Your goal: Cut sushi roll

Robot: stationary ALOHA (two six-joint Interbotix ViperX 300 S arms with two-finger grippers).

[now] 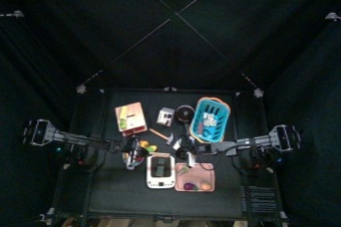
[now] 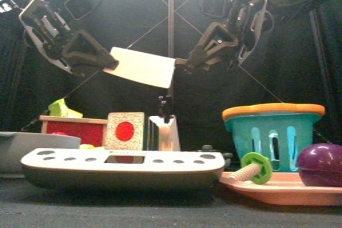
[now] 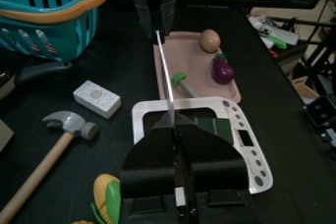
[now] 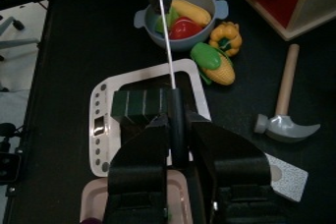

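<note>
A knife with a wide pale blade (image 2: 143,67) hangs in the air over the table, held between both arms. My left gripper (image 2: 110,64) is shut on its left end, and the blade shows edge-on as a thin white line (image 3: 165,90) rising from the jaws. My right gripper (image 2: 189,62) is shut on its right end, with the same thin line (image 4: 163,41) above its jaws. The dark green sushi roll (image 3: 199,130) lies on the white toy appliance (image 3: 250,159) below the knife. It also shows in the right wrist view (image 4: 141,103).
A teal basket (image 2: 274,132) stands at the right. A pink tray (image 3: 197,88) holds a purple eggplant (image 3: 223,71) and an egg (image 3: 209,39). A hammer (image 4: 282,120), a red box (image 2: 80,130) and a bowl of toy vegetables (image 4: 191,12) lie around the toy appliance.
</note>
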